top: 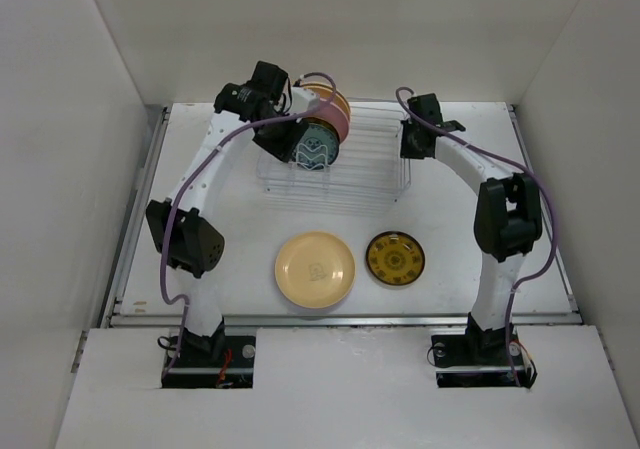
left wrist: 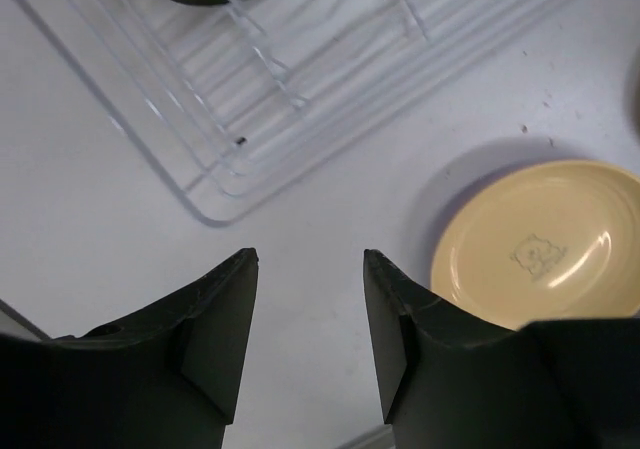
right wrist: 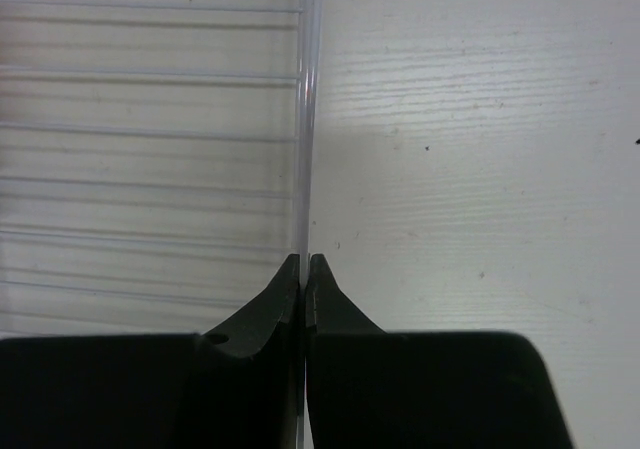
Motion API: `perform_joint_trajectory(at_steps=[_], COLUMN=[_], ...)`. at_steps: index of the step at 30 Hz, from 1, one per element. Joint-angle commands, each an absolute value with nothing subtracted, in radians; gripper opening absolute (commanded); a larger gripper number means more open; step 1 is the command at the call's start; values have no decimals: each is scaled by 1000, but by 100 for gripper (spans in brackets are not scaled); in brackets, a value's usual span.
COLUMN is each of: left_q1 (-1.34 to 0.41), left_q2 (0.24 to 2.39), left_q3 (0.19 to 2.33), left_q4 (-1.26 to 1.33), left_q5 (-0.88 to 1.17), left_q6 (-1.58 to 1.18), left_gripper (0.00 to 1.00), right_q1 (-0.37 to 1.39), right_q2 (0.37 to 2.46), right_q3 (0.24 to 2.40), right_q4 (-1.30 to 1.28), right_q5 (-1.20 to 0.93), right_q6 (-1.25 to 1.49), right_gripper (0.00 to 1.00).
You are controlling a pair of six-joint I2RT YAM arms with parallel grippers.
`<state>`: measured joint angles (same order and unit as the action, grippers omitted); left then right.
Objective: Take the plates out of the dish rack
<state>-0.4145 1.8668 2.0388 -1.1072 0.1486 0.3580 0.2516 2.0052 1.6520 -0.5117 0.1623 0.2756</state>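
The dish rack [top: 350, 169] stands at the back middle. At its left end a teal ornate plate [top: 315, 150], a pink plate [top: 340, 127] and an orange-yellow plate [top: 328, 93] stand upright. A cream plate [top: 314, 268] and a dark yellow-brown plate [top: 394, 258] lie flat on the table in front. No lilac plate shows. My left gripper [top: 283, 147] hovers open and empty at the rack's left end; its wrist view shows its jaws [left wrist: 310, 259] apart above the table, the rack corner [left wrist: 225, 159] and the cream plate [left wrist: 540, 244]. My right gripper [right wrist: 304, 261] is shut on the rack's right rim wire [right wrist: 305, 149].
White walls close in the table [top: 240, 259] on three sides. A metal rail [top: 340, 319] runs along the near edge. The left arm's elbow [top: 185, 234] and the right arm's elbow [top: 508, 214] stand over the table's sides.
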Motion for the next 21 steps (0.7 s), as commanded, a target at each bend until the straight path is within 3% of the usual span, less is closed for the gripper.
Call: perform_joint_trajectory(at_steps=[1, 14, 16, 17, 18, 21], left_q1=[-362, -362, -362, -362, -362, -362], left_q2=[1934, 2060, 2060, 2060, 2069, 2100], left_q3=[2157, 2151, 2128, 2102, 2088, 2079], left_q4=[-1095, -786, -720, -647, -608, -502], left_q5=[112, 126, 140, 149, 149, 149], left_q6=[380, 434, 434, 434, 434, 425], left_gripper=[43, 43, 43, 43, 45, 46], right_q1=[225, 225, 225, 225, 225, 235], right_q2=[2002, 2079, 2079, 2079, 2068, 2013], right_q3=[1637, 1713, 1727, 1727, 1727, 1727], right_q4=[-453, -482, -492, -492, -492, -502], right_q5=[198, 241, 250, 250, 250, 239], right_q6=[46, -63, -63, -54, -54, -32], right_gripper=[0, 0, 11, 25, 46, 57])
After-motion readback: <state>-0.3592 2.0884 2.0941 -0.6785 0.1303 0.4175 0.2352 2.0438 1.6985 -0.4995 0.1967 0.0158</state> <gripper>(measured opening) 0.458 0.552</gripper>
